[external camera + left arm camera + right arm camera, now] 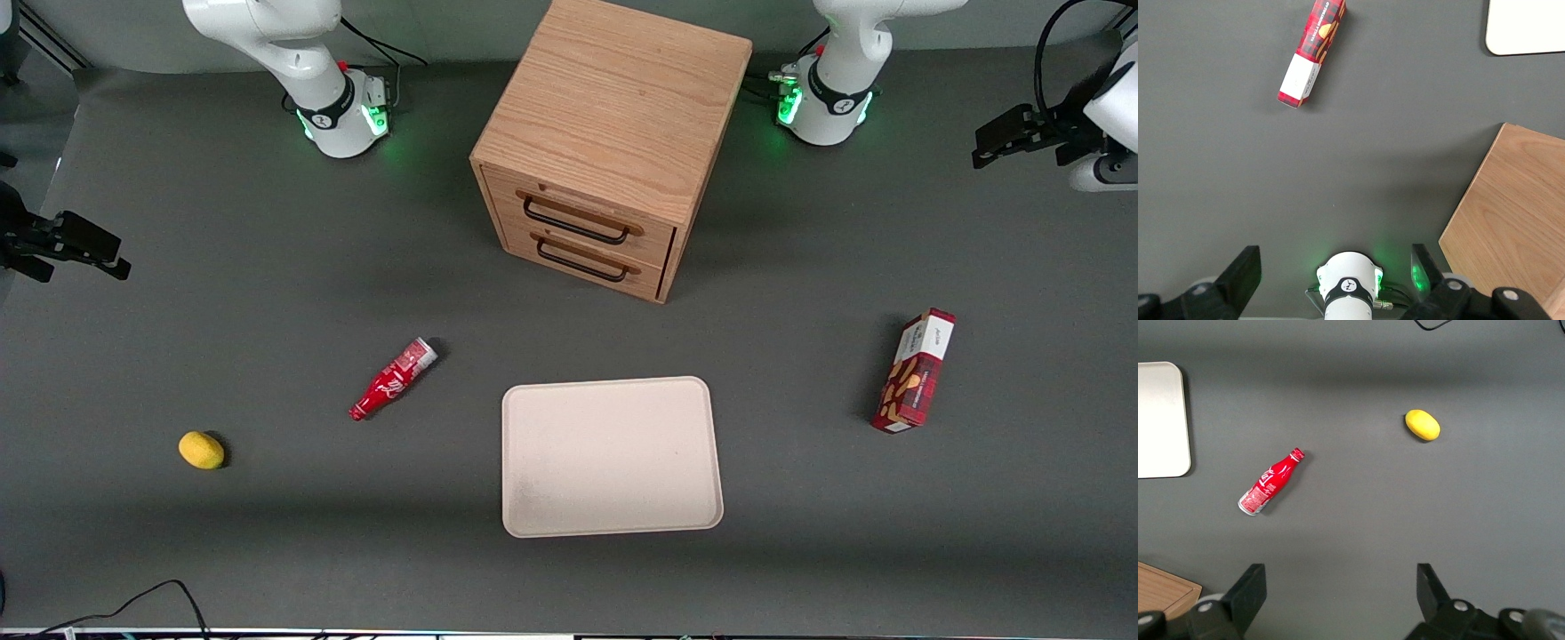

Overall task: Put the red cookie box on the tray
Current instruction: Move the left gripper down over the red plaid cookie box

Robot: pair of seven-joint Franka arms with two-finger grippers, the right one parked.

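Step in hand: approach, nothing grasped yet. Left arm's gripper (1335, 277) hangs high w/ jaws wide apart, holding nothing, well apart from the red cookie box (915, 371). Box lies flat on the counter (267, 267), at approx 3 o'clock from the tray (610, 456), toward working arm's end. Next: descend over box, align jaws across its narrow width, close.

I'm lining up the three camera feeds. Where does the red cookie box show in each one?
Front view: the red cookie box lies on the table toward the working arm's end, apart from the tray.
Left wrist view: the box lies ahead of the open gripper.
Right wrist view: not in it.
Shared landmark: the tray.
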